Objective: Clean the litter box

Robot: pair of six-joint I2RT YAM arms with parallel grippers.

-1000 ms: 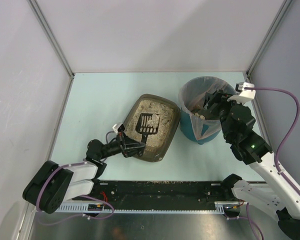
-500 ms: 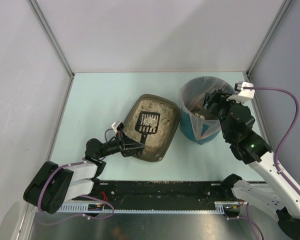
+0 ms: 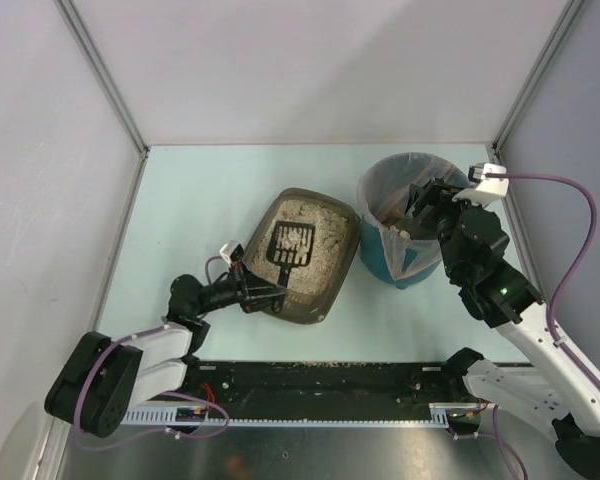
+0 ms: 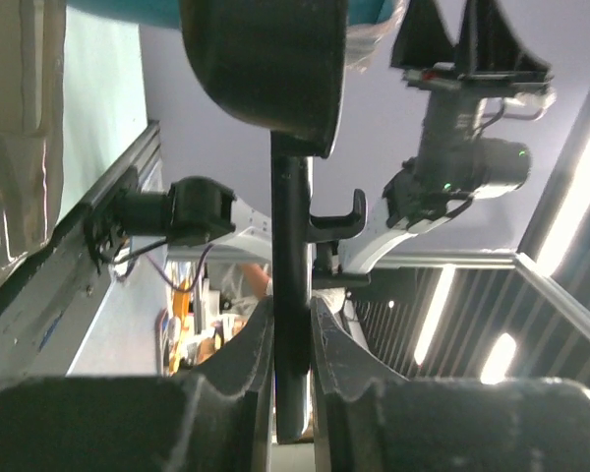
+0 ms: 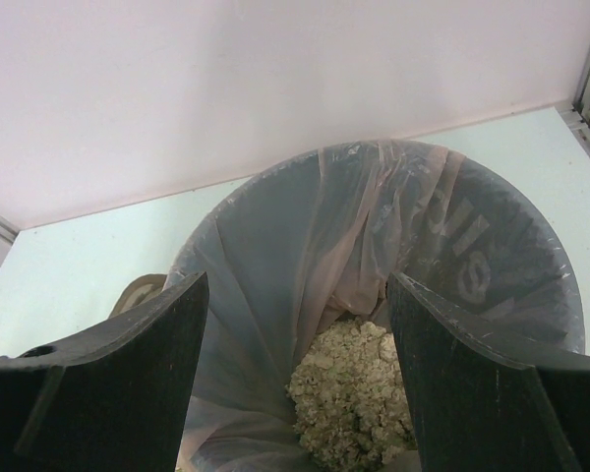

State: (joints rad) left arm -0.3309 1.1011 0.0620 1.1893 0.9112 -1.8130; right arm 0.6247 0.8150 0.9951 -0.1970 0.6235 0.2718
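The dark brown litter box (image 3: 323, 300) with beige litter (image 3: 315, 215) lies at the table's middle. A black slotted scoop (image 3: 291, 246) sits over the litter with some pale litter on its far part. My left gripper (image 3: 264, 294) is shut on the scoop's handle at the box's near-left rim. In the left wrist view the handle (image 4: 289, 256) runs up between my fingers (image 4: 236, 364) to the scoop's underside (image 4: 265, 69). My right gripper (image 3: 421, 205) is open and empty over the teal bin (image 3: 380, 262). Its open jaws (image 5: 297, 285) frame the bag liner.
The bin's clear liner (image 5: 275, 246) holds a heap of pale litter clumps (image 5: 349, 393). The bin stands close to the right of the litter box. Grey walls with metal posts enclose the table on three sides. The black rail with the arm bases (image 3: 320, 380) runs along the near edge.
The scoop stayed over the litter and shifted slightly left; its slots still show with some litter on it. My left arm has drawn back slightly left. The right gripper barely moved.
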